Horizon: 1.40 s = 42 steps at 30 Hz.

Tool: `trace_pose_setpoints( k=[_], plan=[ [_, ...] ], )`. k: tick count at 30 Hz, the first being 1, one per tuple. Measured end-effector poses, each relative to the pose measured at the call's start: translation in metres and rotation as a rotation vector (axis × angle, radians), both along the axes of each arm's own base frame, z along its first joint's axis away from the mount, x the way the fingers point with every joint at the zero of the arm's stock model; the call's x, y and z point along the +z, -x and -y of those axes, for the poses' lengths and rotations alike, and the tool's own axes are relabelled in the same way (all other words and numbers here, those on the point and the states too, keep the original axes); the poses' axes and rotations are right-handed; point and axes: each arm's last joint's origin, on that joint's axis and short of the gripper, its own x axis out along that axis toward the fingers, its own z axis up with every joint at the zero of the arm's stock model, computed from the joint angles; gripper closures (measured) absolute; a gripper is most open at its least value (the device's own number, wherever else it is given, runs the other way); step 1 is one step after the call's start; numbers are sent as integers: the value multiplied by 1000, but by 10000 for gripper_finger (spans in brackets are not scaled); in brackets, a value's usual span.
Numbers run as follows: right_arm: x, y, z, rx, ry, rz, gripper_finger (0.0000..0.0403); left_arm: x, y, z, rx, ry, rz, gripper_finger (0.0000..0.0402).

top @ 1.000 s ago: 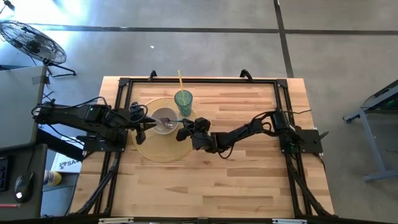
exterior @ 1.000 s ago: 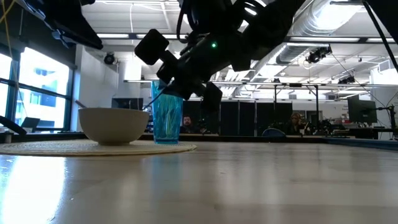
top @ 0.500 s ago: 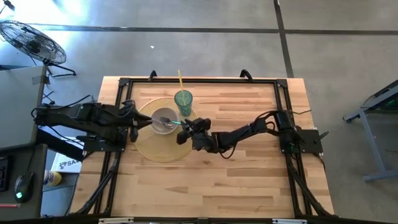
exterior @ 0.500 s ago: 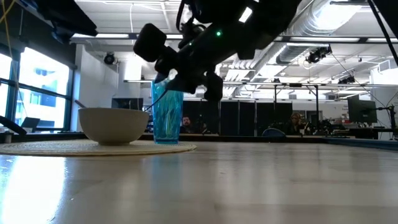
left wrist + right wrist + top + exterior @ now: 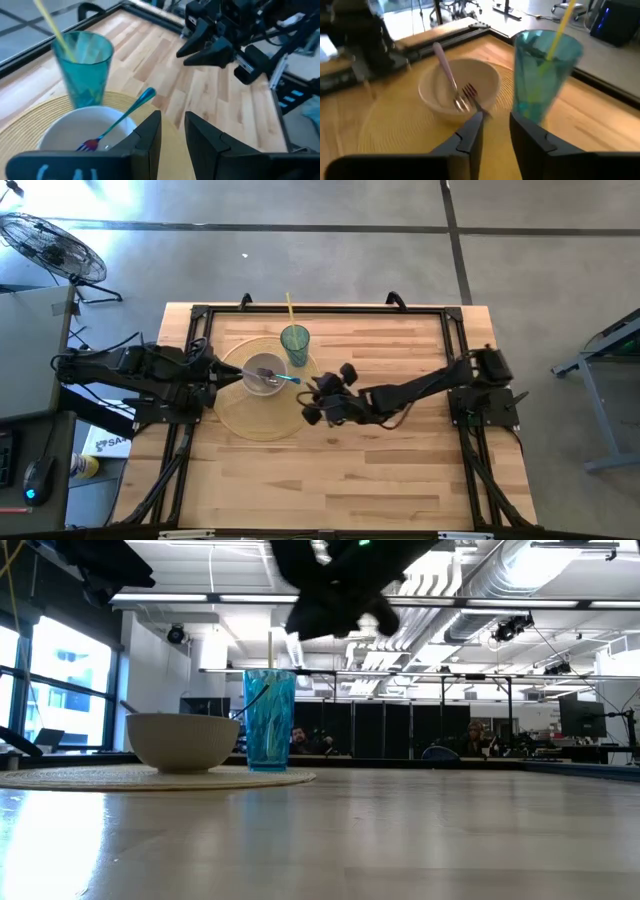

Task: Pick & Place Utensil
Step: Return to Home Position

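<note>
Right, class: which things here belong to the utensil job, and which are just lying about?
Job: fork resting in bowl; cup beside it; mat under both; left gripper at the mat's left edge, right gripper above its right edge, both open.
Lying about: fan on the floor; mouse on the side desk.

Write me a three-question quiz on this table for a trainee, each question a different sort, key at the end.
1. True or false: the blue fork lies flat on the mat.
2. What stands in the blue cup? A) a yellow straw B) a spoon C) nothing
3. Fill in: the left hand and the right hand are both ____, holding nothing.
Key: 1 false, it rests in the white bowl with its handle over the rim; 2 A; 3 open.
</note>
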Motion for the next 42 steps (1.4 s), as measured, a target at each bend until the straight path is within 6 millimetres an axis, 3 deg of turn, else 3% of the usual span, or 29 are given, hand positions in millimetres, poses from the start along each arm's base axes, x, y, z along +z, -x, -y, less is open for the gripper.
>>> trace_pose_setpoints(
  k=[6,9,15,21,28,34,42],
  plan=[
    [-3,69,-10,67,41,-49,366,-16,-11,3,-61,-1,68,318],
    [-9,110,-14,196,46,-75,394,-18,-14,4,-74,-29,114,318],
    [-16,178,-9,466,2,11,387,-26,-20,4,-84,-71,194,318],
    [-29,226,7,638,-39,168,396,-50,-29,6,-90,-106,266,318],
    [-46,256,33,698,-46,322,401,-64,-27,4,-29,-132,280,318],
    [-50,265,53,679,-12,382,402,-60,-15,2,-52,-147,336,318],
    [-44,270,64,683,64,419,402,-60,-7,2,-75,-182,333,318]
  ],
)
